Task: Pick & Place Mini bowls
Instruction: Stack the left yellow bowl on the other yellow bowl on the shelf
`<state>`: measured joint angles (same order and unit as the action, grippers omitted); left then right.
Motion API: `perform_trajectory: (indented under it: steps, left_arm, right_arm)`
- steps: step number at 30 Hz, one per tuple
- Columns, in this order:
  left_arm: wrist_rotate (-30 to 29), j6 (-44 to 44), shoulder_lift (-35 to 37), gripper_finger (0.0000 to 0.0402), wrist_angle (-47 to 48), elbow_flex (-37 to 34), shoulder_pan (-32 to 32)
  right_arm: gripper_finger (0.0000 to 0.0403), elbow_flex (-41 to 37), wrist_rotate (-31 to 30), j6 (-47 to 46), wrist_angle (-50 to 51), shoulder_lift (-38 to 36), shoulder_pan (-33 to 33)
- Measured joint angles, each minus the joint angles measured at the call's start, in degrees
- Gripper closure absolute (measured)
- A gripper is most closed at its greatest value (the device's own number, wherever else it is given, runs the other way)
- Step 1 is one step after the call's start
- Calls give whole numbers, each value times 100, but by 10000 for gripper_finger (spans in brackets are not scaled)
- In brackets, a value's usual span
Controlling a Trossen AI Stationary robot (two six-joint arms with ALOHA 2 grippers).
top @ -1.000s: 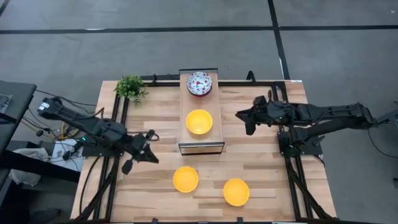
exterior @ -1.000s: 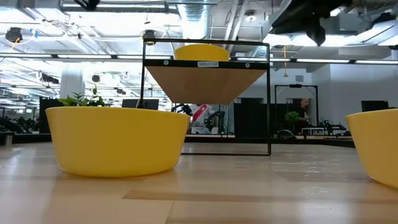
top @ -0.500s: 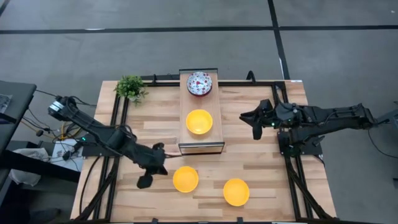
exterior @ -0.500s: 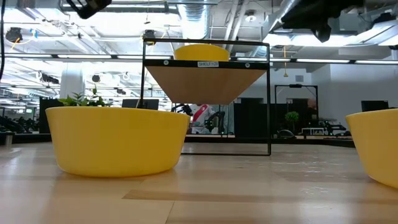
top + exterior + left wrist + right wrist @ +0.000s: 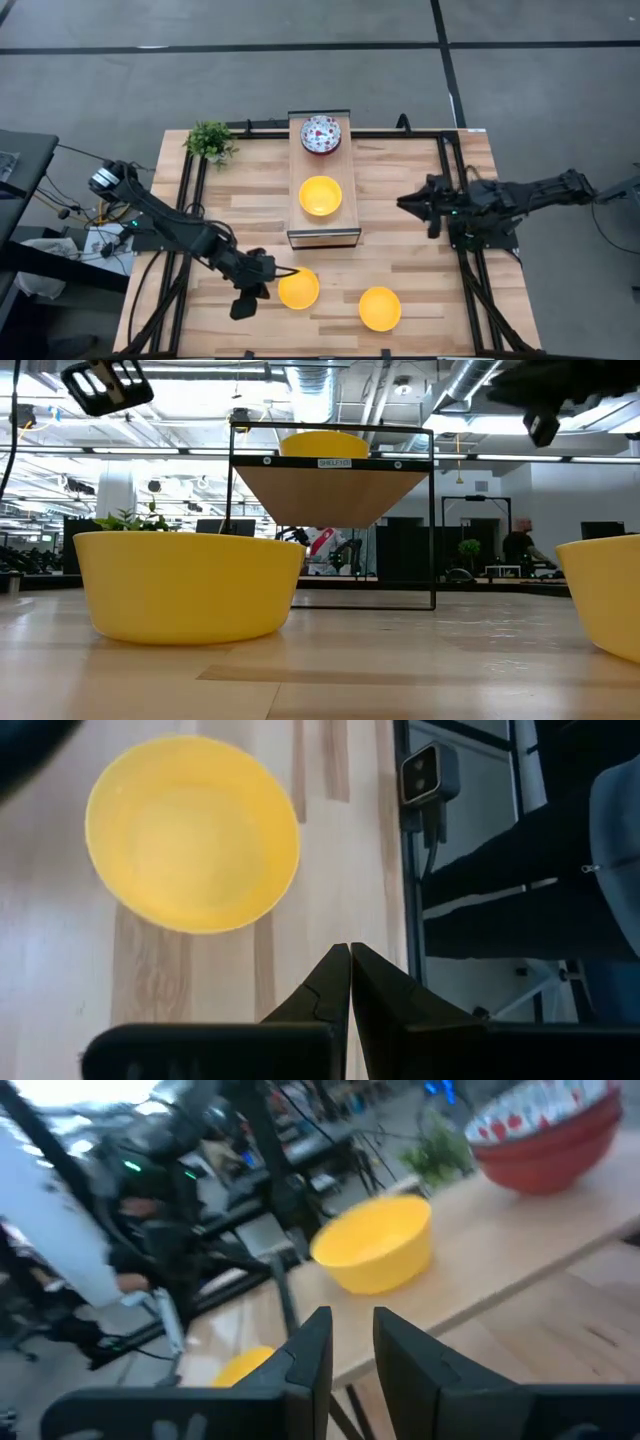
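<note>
Two yellow mini bowls [image 5: 298, 288] [image 5: 380, 308] rest on their bases on the table near its near edge. A third yellow bowl [image 5: 320, 195] and a stack of speckled bowls [image 5: 321, 134] stand on the raised shelf [image 5: 323, 237]. My left gripper [image 5: 256, 289] is shut and empty, above the table just left of the left yellow bowl [image 5: 192, 832]. My right gripper [image 5: 405, 204] hangs in the air right of the shelf, fingers a little apart [image 5: 352, 1340], empty. It faces the shelf's yellow bowl [image 5: 375, 1245] and the speckled stack [image 5: 540, 1130].
A small green potted plant [image 5: 210, 140] stands at the table's far left corner. The shelf's dark frame [image 5: 333, 510] stands mid-table. A small camera [image 5: 425, 775] sits at the table's near edge. People show in the room behind [image 5: 520, 545].
My left gripper has swung toward the table's near edge and to the right, ending beside the left yellow bowl on the table. My right gripper has drawn back from the shelf toward the table's right edge and a little nearer. The bowls have not moved.
</note>
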<state>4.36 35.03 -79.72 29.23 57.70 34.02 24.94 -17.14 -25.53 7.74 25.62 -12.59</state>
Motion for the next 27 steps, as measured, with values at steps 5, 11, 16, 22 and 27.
perform_trajectory:
  steps: [5, 11, 16, 22, 27]
  left_arm:
    - [1, -10, -137, 390, -22, 185, -1]
    - [-7, -7, -285, 390, -13, 187, -43]
    - [-30, -15, -293, 390, -53, 187, -70]
    - [-29, -22, -293, 390, -107, 187, -70]
    - [-28, -273, -293, 390, -144, 187, -68]
  right_arm:
    - [338, -196, 66, 189, 70, -1058, -70]
    - [338, -736, 58, 119, 3, -2171, -170]
    - [338, -1111, -90, -494, 220, -2548, -153]
    - [338, -1646, -84, -1037, 268, -2402, -176]
    - [338, -1695, -124, -482, -238, -2457, -163]
